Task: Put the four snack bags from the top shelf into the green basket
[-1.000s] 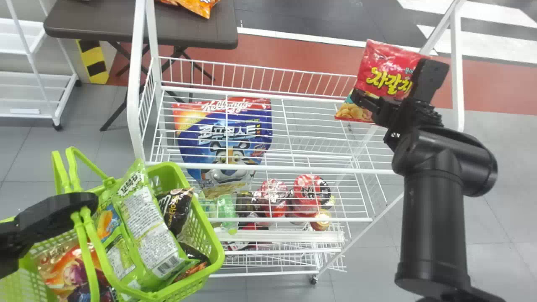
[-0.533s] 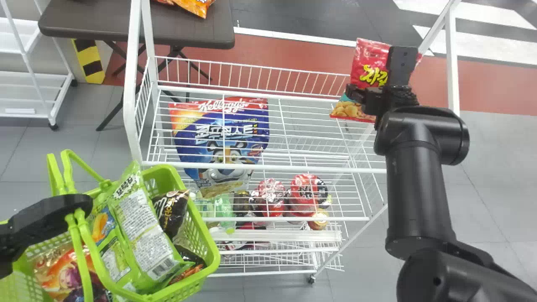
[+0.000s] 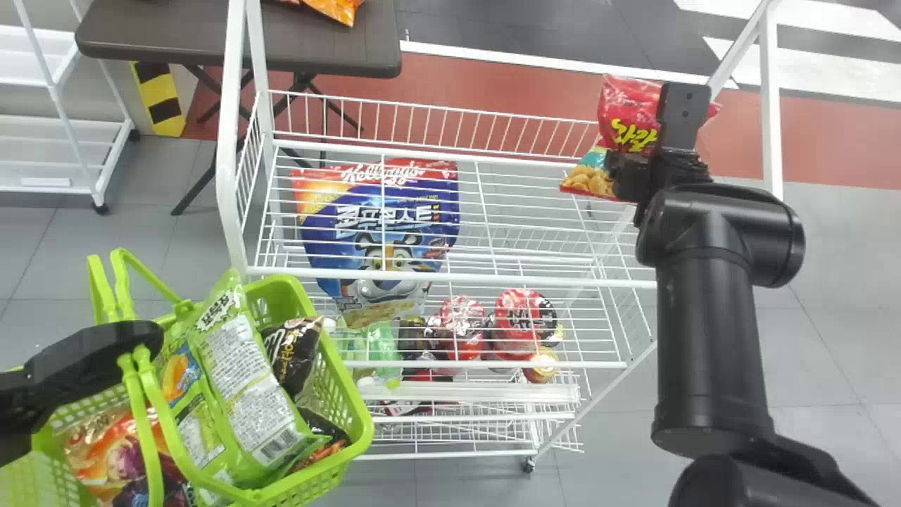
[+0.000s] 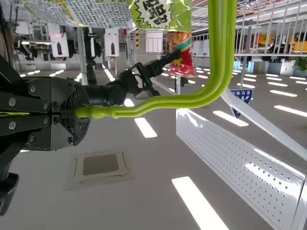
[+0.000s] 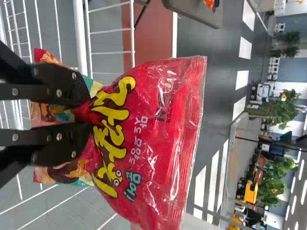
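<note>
Green basket (image 3: 362,429), near left, is holding at least 4 bags: a long green bag (image 3: 243,380) with a white label panel is lying tilted on top, a black bag (image 3: 290,352) is sitting just to its right, an orange and purple bag (image 3: 116,454) is lying at the left side, and another dark bag (image 3: 325,436) is showing at the near right end. Basket handles (image 4: 223,48): 2, running together. Left gripper (image 3: 144,338) is clamping both, its fingers closing on them over the basket.

White wire rack (image 3: 450,277), mid-scene: 1 blue cereal bag (image 3: 383,225) is lying toward its left. Farther down inside, at least 2 red round packs (image 3: 457,327) and 1 tan-topped tub (image 3: 540,365) are standing.

Right gripper (image 3: 651,141) is clamping 1 red snack bag (image 5: 153,110) near the rack's far right corner. Its 2 fingers are squeezing the bag so that it is creasing between them; the wide red part is spreading out past the fingertips, and the teal part with the snack picture is bunching around them. Right arm is coming in from near right, forearm pointing far, wrist bending.

Far left, behind the rack: a dark table (image 3: 141,32) is bearing at least 1 orange bag (image 3: 334,8).
</note>
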`<action>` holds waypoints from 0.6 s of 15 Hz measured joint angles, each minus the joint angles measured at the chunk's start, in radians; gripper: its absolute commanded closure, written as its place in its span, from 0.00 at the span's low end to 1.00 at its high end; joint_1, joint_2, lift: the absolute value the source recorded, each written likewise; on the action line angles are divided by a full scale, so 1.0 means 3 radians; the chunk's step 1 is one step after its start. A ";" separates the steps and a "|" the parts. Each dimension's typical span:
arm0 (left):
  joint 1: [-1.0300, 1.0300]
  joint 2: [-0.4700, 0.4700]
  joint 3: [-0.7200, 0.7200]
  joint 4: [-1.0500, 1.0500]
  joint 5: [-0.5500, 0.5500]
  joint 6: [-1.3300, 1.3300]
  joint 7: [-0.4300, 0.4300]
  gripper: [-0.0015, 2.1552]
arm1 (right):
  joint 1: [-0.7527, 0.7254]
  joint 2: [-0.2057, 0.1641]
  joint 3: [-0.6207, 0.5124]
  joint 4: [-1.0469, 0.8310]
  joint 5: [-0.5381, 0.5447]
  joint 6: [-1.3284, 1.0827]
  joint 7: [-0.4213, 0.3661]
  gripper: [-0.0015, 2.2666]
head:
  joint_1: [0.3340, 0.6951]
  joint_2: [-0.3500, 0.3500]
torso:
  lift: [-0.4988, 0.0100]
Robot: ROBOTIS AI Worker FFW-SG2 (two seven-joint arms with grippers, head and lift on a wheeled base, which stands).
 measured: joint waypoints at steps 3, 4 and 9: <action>0.0000 0.0004 0.0004 0.0000 0.0000 0.0000 0.0000 1.00 | 0.0403 0.0000 0.0077 -0.0919 -0.0423 0.0456 0.0074 1.00 | 1.00 0.20 | 0.98; 0.0000 0.0004 0.0003 0.0000 0.0000 0.0000 0.0000 1.00 | 0.0530 0.0000 0.0112 -0.1219 -0.0563 0.0653 0.0091 1.00 | 1.00 0.22 | 0.98; -0.0019 -0.0002 -0.0006 0.0001 -0.0007 0.0000 0.0000 1.00 | 0.1132 -0.0004 0.0413 -0.2601 -0.1331 0.2051 0.0230 1.00 | 1.00 0.35 | 0.98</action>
